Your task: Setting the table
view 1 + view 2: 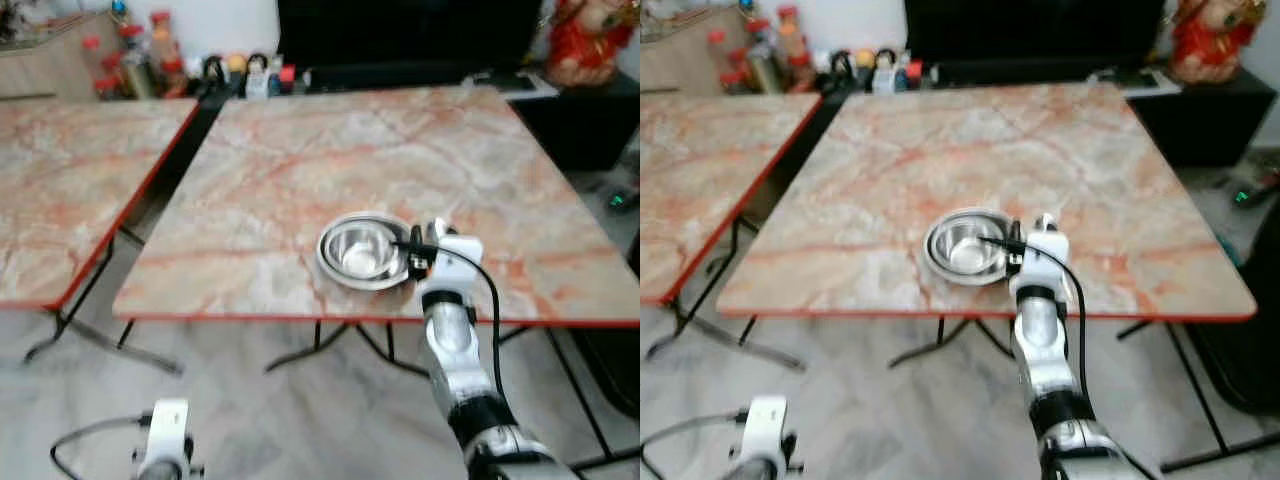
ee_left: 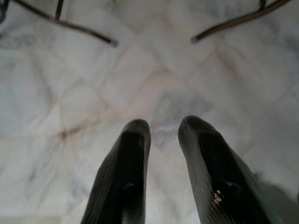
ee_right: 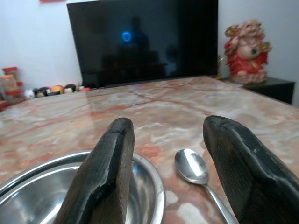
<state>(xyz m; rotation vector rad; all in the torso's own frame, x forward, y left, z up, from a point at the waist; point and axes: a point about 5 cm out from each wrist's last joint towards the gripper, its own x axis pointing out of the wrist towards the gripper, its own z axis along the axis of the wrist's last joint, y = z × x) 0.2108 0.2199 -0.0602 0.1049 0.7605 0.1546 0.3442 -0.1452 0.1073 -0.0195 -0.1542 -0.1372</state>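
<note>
A steel bowl sits in a shallow steel plate near the front edge of the marble table. My right gripper hovers low at the bowl's right rim, open, with nothing held. In the right wrist view a steel spoon lies on the tabletop beside the bowl, below the gap of the right gripper. My left arm hangs low over the floor. Its left gripper has the fingers slightly apart and empty.
A second marble table stands to the left, with a narrow gap between the two. Bottles and jars line the back, beside a dark TV and a red figurine. Thin metal table legs cross the tiled floor.
</note>
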